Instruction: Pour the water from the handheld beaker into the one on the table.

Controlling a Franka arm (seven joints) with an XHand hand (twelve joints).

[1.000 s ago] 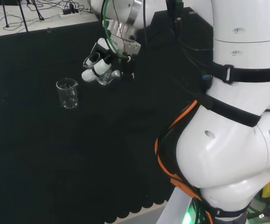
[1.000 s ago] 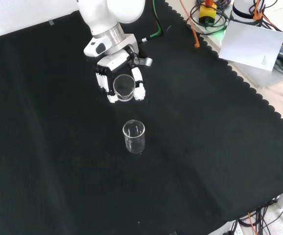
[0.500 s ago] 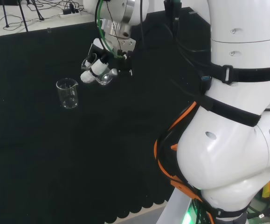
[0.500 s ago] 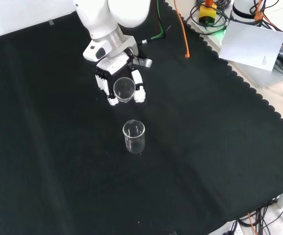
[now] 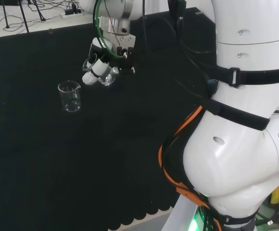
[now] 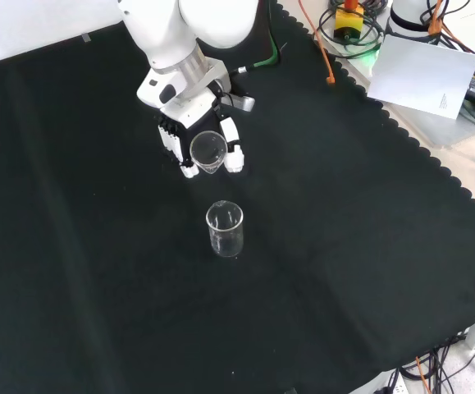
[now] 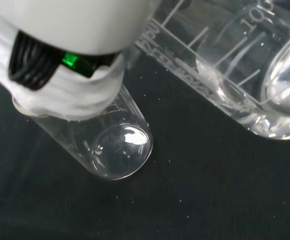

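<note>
In the head view we find the table beaker [image 5: 70, 96] at about nine o'clock, standing upright on the black desk [image 5: 57, 159] with its mouth up and a small spout on the rim. To its right and higher, apart from it, the robot hand [image 5: 100, 67] has its fingers curled round the handheld beaker [image 5: 108, 78], which is tipped so that its long axis slants down away from the table beaker.

In the front view the handheld beaker [image 6: 208, 151] sits at twelve o'clock from the table beaker [image 6: 225, 229], its open mouth turned toward the camera.

In the wrist view we see printed graduation lines on the handheld beaker [image 7: 235, 65]; one of its numerals reads 100.
</note>
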